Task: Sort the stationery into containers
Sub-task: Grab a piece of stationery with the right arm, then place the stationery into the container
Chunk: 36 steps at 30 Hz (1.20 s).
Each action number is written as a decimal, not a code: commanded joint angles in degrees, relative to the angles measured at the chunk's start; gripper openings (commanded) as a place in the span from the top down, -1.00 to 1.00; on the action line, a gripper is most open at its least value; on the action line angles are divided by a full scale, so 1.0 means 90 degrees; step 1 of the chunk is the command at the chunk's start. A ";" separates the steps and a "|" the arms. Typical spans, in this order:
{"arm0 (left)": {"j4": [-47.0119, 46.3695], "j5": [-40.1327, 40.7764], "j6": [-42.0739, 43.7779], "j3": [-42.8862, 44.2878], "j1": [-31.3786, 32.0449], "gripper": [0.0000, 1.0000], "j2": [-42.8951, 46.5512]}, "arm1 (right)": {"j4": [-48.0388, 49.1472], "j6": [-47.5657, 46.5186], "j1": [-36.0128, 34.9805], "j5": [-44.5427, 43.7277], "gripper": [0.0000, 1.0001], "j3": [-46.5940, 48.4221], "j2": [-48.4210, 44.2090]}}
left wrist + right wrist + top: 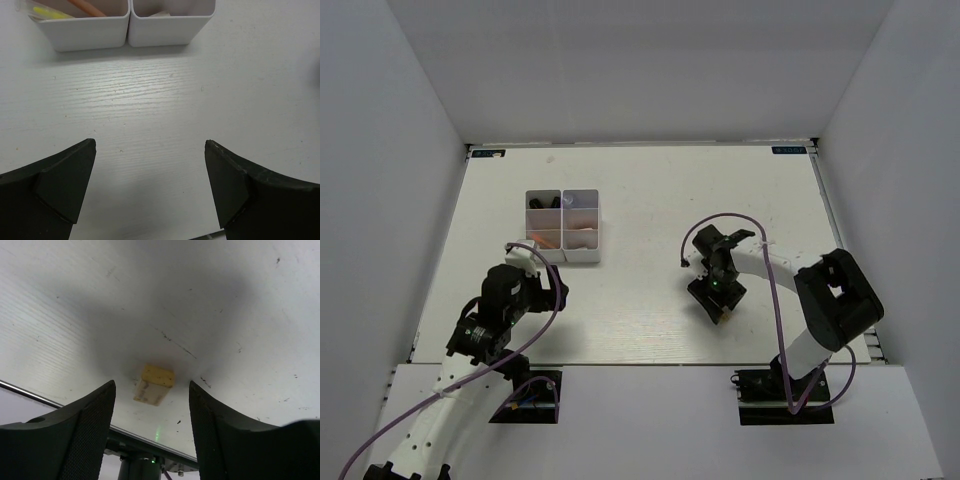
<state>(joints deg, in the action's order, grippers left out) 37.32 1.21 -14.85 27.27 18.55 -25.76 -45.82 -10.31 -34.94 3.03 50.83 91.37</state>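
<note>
white table [650, 200] carries unreadable corner stickers [486, 153] and a tan block [154, 384].

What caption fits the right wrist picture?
Open right gripper straddles a small tan block lying on the white table.

the white plastic organizer box [565, 256] stands upright on the worktop [640, 190], in its left half, open side up. dividers split it into two columns of small compartments.

contents, as far as visible:
- far left compartment: dark items [542, 203], type not readable.
- near left compartment: a thin orange pen [87, 7] lying at a slant, with a yellow item [50, 12] beside it.
- near right compartment: a pale piece [160, 14], only its edge showing above the wall.

one tan block [154, 385] lies outside the box, on the worktop's right half, well apart from the box. it is rectangular, with a speckled yellow-tan top face and a paler side face.
</note>
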 commanded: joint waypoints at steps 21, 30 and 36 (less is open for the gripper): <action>-0.0153 0.0431 0.0049 0.0066 -0.0010 -1.00 0.0654 | -0.0058 -0.2143 -0.0462 0.4132 1.00 0.4458 0.1027; -0.0182 0.0861 0.0078 -0.0012 -0.0010 -1.00 0.0792 | 0.0744 -0.3934 -0.1176 0.3700 1.00 0.6101 0.2610; -0.0133 0.0968 0.0097 0.0046 -0.0029 -1.00 0.0714 | 0.2189 -0.3280 -0.1401 0.3287 1.00 0.6539 0.3157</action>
<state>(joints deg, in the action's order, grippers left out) 36.84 8.40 -14.46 27.24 18.55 -18.74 -34.57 -41.08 -47.31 34.63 105.23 119.31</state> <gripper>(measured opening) 0.998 0.249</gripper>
